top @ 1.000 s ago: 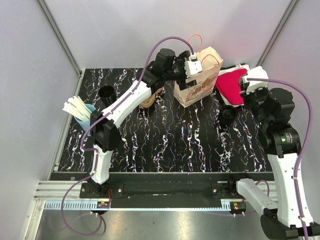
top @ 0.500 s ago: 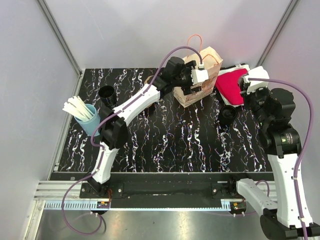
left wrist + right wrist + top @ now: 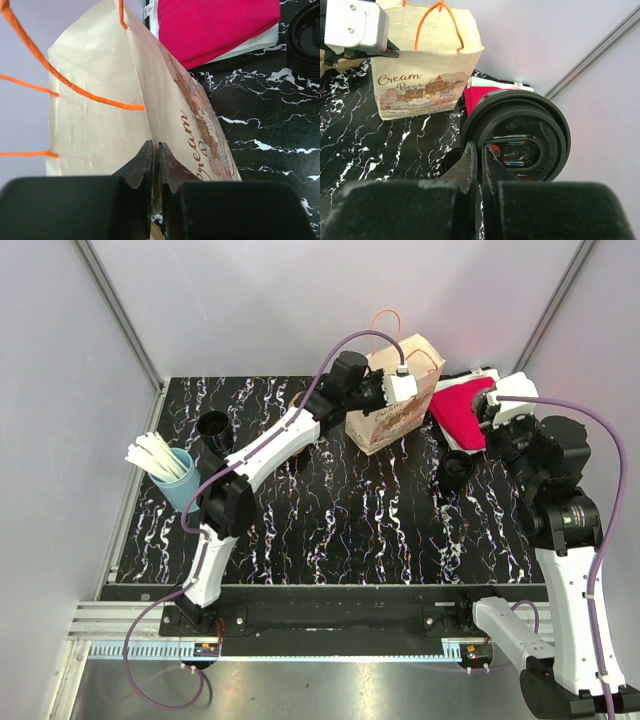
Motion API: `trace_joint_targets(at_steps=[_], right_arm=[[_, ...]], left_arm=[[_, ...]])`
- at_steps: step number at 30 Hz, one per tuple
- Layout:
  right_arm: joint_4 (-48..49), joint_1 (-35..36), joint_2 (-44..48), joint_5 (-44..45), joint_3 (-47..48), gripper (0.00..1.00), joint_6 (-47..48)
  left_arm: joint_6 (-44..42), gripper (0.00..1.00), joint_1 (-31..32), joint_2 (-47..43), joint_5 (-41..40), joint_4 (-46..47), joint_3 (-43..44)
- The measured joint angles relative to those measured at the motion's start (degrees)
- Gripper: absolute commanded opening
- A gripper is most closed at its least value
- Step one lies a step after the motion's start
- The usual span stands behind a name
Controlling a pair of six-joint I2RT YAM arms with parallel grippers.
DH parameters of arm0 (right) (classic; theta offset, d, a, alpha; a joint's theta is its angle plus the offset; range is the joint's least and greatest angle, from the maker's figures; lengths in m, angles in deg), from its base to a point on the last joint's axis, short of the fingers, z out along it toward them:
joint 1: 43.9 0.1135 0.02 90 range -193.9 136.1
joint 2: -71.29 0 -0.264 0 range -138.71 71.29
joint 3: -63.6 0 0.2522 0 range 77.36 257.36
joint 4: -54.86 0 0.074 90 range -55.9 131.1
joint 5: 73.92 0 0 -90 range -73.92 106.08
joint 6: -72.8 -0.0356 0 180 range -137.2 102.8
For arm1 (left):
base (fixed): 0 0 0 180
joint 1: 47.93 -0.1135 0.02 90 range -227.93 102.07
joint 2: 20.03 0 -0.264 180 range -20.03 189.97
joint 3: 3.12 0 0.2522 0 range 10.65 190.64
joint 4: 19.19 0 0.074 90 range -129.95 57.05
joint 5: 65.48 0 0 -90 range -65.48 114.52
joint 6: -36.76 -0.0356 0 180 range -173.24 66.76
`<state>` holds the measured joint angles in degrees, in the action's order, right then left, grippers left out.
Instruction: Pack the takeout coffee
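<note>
The left tool (image 3: pixel 155 150), spread wide a second ago above the paper bag (image 3: pixel 385 420), has shifted a little to the right along the bag's mouth. It is now nearly pressed together, pinching the top edge of the bag's printed front wall between its fingers. The bag stands upright at the far edge of the bench (image 3: pixel 340 520), right of the middle, with its orange handles sticking up. It has barely shifted under the new grip.

The right tool (image 3: pixel 480 152) has not moved. Its fingers are pressed together on the rim of a black lid (image 3: pixel 520 135), holding it tilted on edge above the far right part of the bench. A dark stack of lids (image 3: pixel 458 470) and a pink pack (image 3: pixel 458 408) lie close by.

The black coffee cup (image 3: pixel 213 425) stands open and untouched near the far left corner, well apart from the bag. A blue holder of white sticks (image 3: pixel 175 475) stands at the left edge.

The fresh grip suggests the bag is being steadied or its mouth pulled open for loading. Packing itself looks barely begun, since the cup is neither capped nor in the bag.
</note>
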<state>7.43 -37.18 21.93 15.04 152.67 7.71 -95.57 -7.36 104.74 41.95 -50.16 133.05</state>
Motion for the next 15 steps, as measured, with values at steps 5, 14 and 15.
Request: trace_joint_targets(at_steps=[5, 14, 15], right_arm=[[0.0, 0.0, -1.5, 0.3, 1.0, 0.0, -0.8], [0.0, 0.0, -6.8, 3.5, 7.1, 0.0, -2.0], [-0.2, 0.0, -7.4, 3.6, 7.9, 0.0, -2.2]], left_arm=[[0.1, 0.0, 0.1, 0.0, 0.0, -0.6, 0.0], [3.5, 0.0, 0.7, -7.1, 0.3, -6.4, -5.5], [4.1, 0.0, 0.9, -8.6, 0.4, -7.3, -6.5]])
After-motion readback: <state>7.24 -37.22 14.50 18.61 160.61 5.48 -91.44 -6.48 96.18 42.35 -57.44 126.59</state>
